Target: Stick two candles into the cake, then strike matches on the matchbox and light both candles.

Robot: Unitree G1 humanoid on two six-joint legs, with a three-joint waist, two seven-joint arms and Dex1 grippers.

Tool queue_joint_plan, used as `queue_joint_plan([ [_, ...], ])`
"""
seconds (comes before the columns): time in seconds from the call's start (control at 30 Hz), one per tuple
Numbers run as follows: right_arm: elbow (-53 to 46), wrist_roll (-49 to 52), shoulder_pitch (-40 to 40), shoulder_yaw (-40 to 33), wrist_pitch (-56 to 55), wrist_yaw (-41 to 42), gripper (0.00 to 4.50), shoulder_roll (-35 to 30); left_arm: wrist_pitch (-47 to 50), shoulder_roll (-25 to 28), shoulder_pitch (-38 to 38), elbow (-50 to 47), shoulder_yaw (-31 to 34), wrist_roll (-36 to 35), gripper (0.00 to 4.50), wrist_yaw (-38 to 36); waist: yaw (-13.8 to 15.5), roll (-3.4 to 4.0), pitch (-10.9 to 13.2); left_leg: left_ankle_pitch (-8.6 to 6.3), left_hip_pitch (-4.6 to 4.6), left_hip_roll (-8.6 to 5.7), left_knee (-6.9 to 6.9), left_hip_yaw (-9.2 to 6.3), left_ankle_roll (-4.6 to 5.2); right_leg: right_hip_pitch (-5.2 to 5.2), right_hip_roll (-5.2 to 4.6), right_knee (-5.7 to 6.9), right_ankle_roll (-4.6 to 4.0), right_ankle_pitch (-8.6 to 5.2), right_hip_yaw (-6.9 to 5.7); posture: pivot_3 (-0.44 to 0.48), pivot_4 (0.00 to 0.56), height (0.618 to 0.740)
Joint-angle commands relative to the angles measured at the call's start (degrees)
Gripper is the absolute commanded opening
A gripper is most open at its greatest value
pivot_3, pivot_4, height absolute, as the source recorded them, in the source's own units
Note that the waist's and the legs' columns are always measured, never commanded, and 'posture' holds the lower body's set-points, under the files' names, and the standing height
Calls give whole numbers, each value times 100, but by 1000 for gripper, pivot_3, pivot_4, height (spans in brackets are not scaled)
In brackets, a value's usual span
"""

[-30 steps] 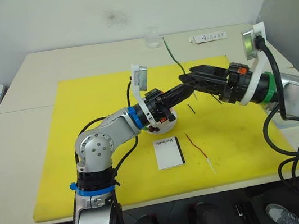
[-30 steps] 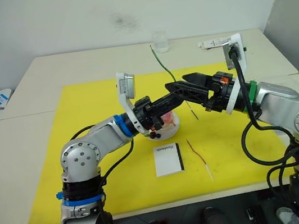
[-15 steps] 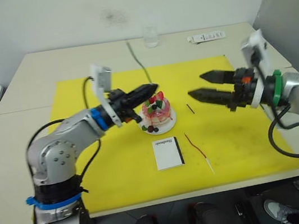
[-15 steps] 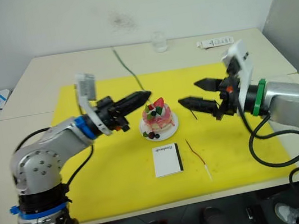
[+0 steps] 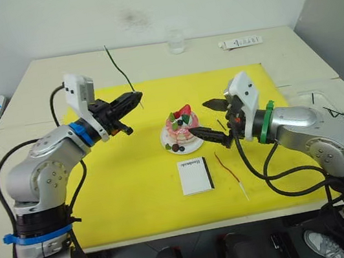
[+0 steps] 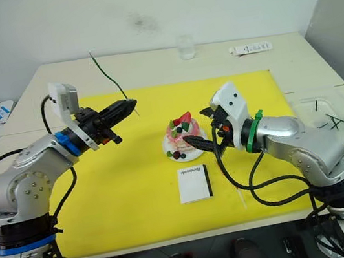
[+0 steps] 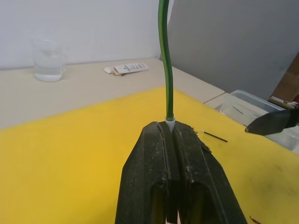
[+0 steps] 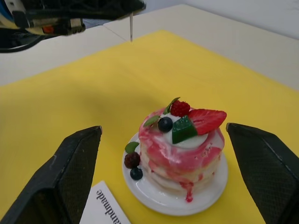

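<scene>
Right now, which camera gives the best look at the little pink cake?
The right wrist view: the cake sits close up, its strawberry slice, berries and white plate plain to see. Both eye views show it small, mid-mat. The left wrist view looks elsewhere.

I count two candles: a green one [image 5: 117,64] clamped in my left pincer [image 5: 134,98] and a red one [image 5: 225,167] below my right pincer [image 5: 213,120]. One cake [image 5: 181,127], one matchbox [image 5: 194,176], one glass [image 5: 174,42].
</scene>
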Motion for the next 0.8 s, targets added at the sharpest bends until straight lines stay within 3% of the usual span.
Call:
queue_joint_plan([
  [0.03, -146, -279, -49, -29, -73, -28, 4471, 113, -312, -153, -250, 273, -215, 192, 0, -372, 16, 0, 0, 0, 0, 0, 0, 0, 0, -1, 0, 1, 0, 0, 0, 0, 150, 740],
  [0.2, -180, -620, -22, 51, -45, 111, 4471, 124, -524, -355, -361, 658, -534, 471, 0, -802, 45, 0, 0, 0, -1, 1, 0, 4, 0, -7, 1, 7, 0, 0, 3, 0, 150, 740],
  [0.8, -458, -690, 24, -206, 397, 60, 4471, 317, -1009, -701, -307, 1287, -637, 1005, 0, -1199, 49, 0, 0, 1, 0, 2, 5, 4, 0, -12, 3, 22, -1, 0, 3, 0, 150, 740],
])
